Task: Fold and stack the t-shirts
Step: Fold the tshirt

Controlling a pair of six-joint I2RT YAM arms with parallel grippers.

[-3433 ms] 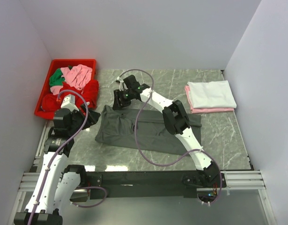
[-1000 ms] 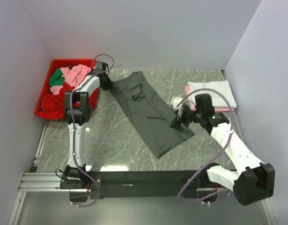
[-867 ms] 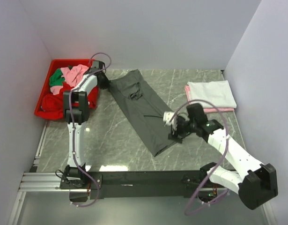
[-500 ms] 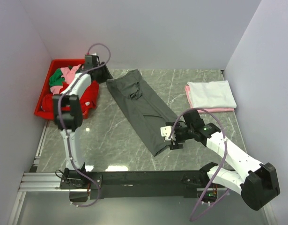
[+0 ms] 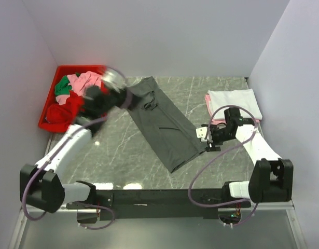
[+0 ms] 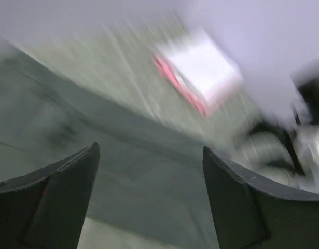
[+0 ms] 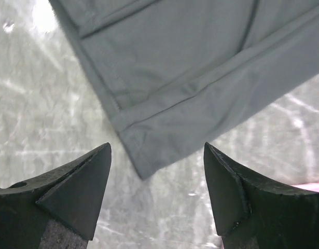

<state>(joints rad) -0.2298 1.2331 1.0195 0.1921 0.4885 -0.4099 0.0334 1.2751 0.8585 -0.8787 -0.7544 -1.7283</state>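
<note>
A dark grey t-shirt (image 5: 162, 122), folded into a long strip, lies diagonally across the table. My left gripper (image 5: 120, 97) is blurred by motion at the strip's far left end. In the left wrist view the left gripper (image 6: 149, 150) is open and empty over grey cloth (image 6: 123, 155). My right gripper (image 5: 205, 139) is at the strip's near right corner. In the right wrist view the right gripper (image 7: 157, 146) is open and empty, just above that corner (image 7: 190, 67). A folded white shirt (image 5: 234, 104) lies on a folded pink one (image 5: 215, 120) at the right.
A red plastic bin (image 5: 47, 123) at the far left holds loose pink (image 5: 86, 82), green (image 5: 62, 86) and red (image 5: 66, 106) shirts. The folded stack also shows blurred in the left wrist view (image 6: 200, 72). White walls close in the table on three sides.
The left arm has swung up and to the right and its gripper now hangs over the grey shirt's far left end. The right gripper has moved right to the strip's corner.
</note>
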